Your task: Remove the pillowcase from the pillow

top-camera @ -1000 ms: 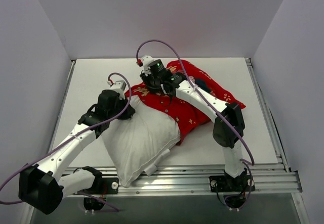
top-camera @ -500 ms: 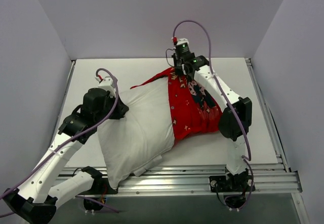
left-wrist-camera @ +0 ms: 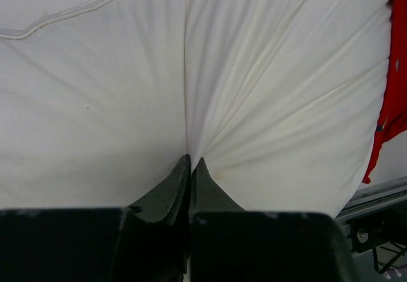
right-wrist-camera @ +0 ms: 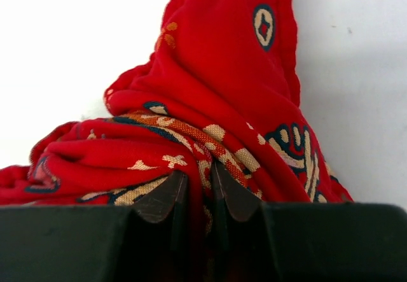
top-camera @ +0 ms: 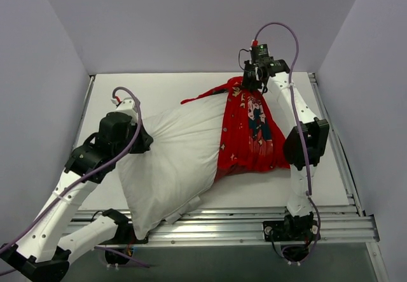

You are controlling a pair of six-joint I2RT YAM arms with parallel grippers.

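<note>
2 white arms (top-camera: 63, 193), black joints (top-camera: 304, 143) (looping purple cables (top-camera: 278, 23)).

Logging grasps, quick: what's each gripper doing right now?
Left gripper: shut on the pillow.
Right gripper: shut on the pillowcase.

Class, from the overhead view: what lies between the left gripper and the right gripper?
In the top view, the bare white pillow, pinched by the left gripper, then the red pillowcase, bunched in the right gripper.
</note>
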